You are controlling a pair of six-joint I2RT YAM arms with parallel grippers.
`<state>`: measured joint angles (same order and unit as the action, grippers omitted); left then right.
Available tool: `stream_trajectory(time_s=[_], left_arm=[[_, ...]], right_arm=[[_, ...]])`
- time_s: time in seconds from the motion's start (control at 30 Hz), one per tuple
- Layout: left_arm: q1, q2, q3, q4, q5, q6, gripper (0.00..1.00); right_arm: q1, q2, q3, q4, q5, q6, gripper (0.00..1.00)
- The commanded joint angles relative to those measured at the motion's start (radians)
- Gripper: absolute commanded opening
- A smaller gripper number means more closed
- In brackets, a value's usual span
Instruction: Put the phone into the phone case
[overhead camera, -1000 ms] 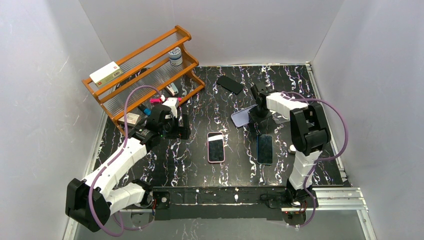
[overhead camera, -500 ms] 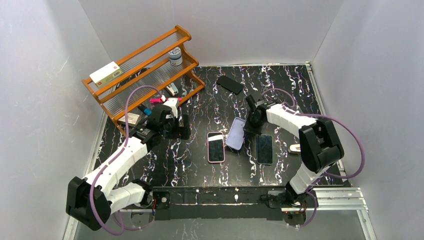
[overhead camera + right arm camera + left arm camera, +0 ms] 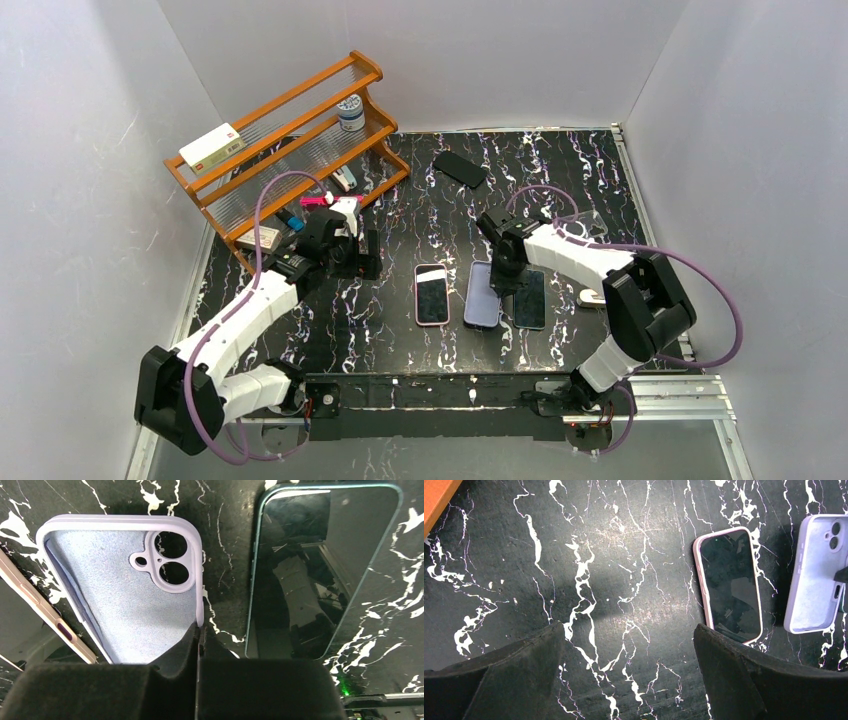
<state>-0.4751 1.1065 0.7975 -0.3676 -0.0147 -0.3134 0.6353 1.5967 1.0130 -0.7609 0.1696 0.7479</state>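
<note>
A lilac phone case (image 3: 481,296) lies hollow side up between two phones, its camera cutout (image 3: 169,562) toward the back. My right gripper (image 3: 199,629) is shut on the case's right wall, and in the top view the right gripper (image 3: 501,274) sits at the case's far right edge. A pink-rimmed phone (image 3: 432,294) lies screen up just left of the case, and a dark teal phone (image 3: 320,570) lies just right of it. My left gripper (image 3: 629,630) hangs open over bare table, left of the pink-rimmed phone (image 3: 730,585), with nothing between its fingers.
A wooden rack (image 3: 280,140) with small items stands at the back left, close behind the left arm. A flat black slab (image 3: 460,168) lies at the back centre. A small white object (image 3: 592,296) rests right of the teal phone (image 3: 530,298). White walls enclose the marbled table (image 3: 400,205).
My right gripper has carried the lilac case toward the front, and it now lies between the two phones. The left arm has hardly moved.
</note>
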Motion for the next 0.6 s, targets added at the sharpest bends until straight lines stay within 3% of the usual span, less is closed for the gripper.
stream_trajectory(time_s=[0.0, 0.3, 0.47, 0.57], left_arm=[[-0.003, 0.006, 0.027, -0.015, -0.008, 0.006, 0.98], [-0.004, 0.008, 0.026, -0.017, 0.000, 0.003, 0.98], [-0.004, 0.012, 0.026, -0.017, 0.007, 0.004, 0.98], [-0.004, 0.006, 0.025, -0.016, 0.009, 0.004, 0.98]], right_arm=[[-0.002, -0.043, 0.004, -0.035, 0.066, -0.033, 0.09], [-0.003, -0.065, -0.001, -0.026, 0.098, -0.039, 0.36], [-0.021, -0.088, -0.008, -0.038, 0.111, -0.018, 0.66], [-0.051, -0.110, -0.022, -0.042, 0.121, -0.016, 0.91]])
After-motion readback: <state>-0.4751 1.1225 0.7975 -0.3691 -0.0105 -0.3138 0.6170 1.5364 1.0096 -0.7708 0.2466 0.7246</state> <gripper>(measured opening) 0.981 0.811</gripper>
